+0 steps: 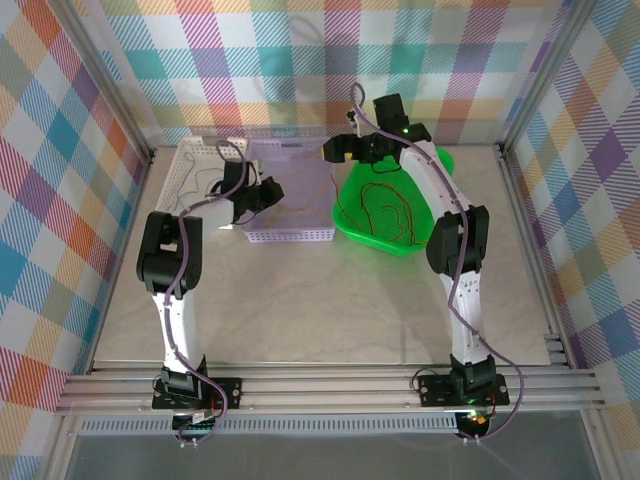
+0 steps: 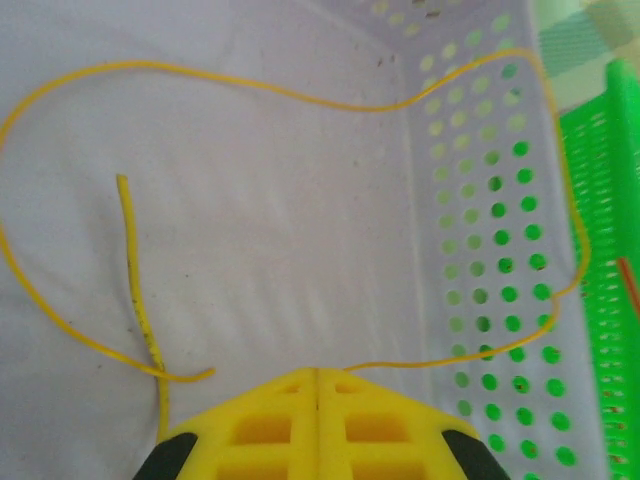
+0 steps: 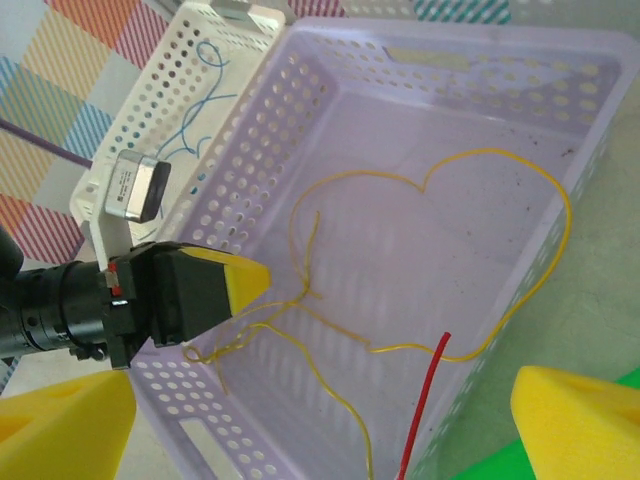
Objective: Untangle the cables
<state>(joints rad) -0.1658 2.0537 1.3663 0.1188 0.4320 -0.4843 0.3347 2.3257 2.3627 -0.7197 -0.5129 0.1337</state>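
Left gripper (image 2: 318, 372): fingers pressed together, low inside the lavender basket (image 3: 330, 60). The yellow cable (image 2: 250, 85) loops over the basket floor. One strand passes under my fingertips, though the close view blurs it.

Right gripper (image 3: 322, 388): fingers wide apart above the same basket. A red cable (image 3: 428, 400) stands in the gap, untouched.

A blue cable (image 3: 215, 65) lies in the white basket (image 3: 150, 110).
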